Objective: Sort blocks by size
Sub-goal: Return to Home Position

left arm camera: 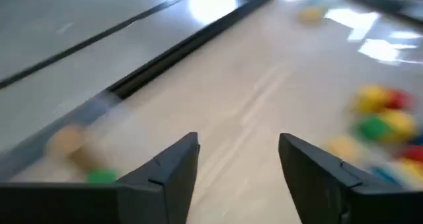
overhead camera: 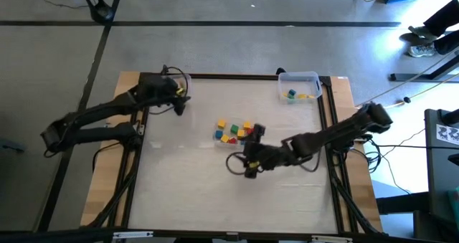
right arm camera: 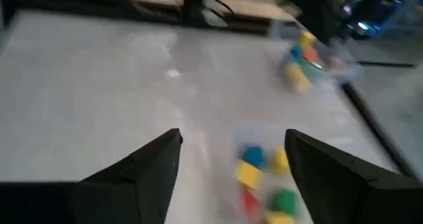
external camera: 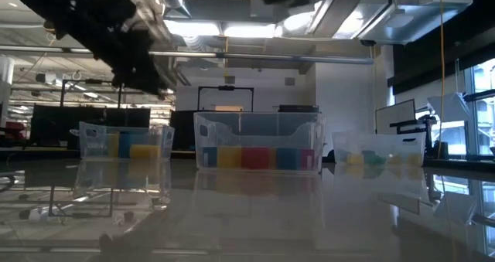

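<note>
Several small blocks [overhead camera: 233,132], red, yellow, green, blue and orange, lie in a cluster at the table's middle, inside a clear bin [external camera: 259,142]. More blocks [overhead camera: 297,94] lie in a clear bin [overhead camera: 300,84] at the far right. My left gripper [overhead camera: 179,103] hovers open near the far left edge, nothing between its fingers [left arm camera: 175,168]. My right gripper [overhead camera: 249,155] hangs open just near-right of the middle cluster, also holding nothing [right arm camera: 231,158]. A green block [left arm camera: 99,176] shows blurred close beside my left gripper.
A third clear bin [external camera: 128,142] with yellow blocks stands at the far left, close under my left arm. A dark frame rail [overhead camera: 330,121] runs along the table's right side. Bare white table [overhead camera: 186,186] stretches toward the near edge.
</note>
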Robot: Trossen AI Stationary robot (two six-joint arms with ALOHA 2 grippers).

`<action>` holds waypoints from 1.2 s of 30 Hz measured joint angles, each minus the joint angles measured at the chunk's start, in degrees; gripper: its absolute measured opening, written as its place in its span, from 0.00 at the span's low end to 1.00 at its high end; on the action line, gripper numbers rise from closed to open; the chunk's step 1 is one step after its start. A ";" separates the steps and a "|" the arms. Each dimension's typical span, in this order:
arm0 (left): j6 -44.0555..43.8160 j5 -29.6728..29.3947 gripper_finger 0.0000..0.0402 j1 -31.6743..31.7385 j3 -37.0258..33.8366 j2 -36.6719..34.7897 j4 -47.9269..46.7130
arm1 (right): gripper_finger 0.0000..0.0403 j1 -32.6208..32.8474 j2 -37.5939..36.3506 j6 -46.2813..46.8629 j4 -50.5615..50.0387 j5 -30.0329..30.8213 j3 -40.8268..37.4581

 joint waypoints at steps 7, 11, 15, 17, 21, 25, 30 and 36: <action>7.45 8.72 0.29 -5.61 -2.03 -6.86 1.24 | 0.43 -7.07 -6.75 -0.72 -12.80 -2.26 -0.01; 7.43 15.65 0.17 -10.49 -5.64 -10.76 6.43 | 0.28 -12.96 -7.56 -2.79 -13.26 -7.38 -2.11; 8.64 16.36 0.10 -15.08 -9.00 -16.11 11.04 | 0.15 -19.14 -10.90 -4.25 -3.81 -16.39 -11.41; 9.09 16.36 0.07 -16.60 -10.81 -19.00 13.02 | 0.10 -21.71 -14.01 -4.62 2.64 -20.39 -17.67; 11.83 16.29 0.06 -17.48 -14.21 -24.04 14.09 | 0.02 -26.16 -21.72 -6.29 16.26 -26.47 -29.58; 12.40 14.21 0.05 -16.81 -16.36 -27.12 13.37 | 0.01 -30.13 -31.16 -6.45 26.71 -30.18 -40.19; 15.20 9.96 0.05 -16.52 -17.42 -27.76 11.73 | 0.03 -32.45 -43.56 -4.87 33.71 -30.48 -52.40; 10.63 8.84 0.05 -16.81 -17.44 -27.65 11.46 | 0.04 -32.56 -55.64 -1.52 38.43 -32.17 -61.29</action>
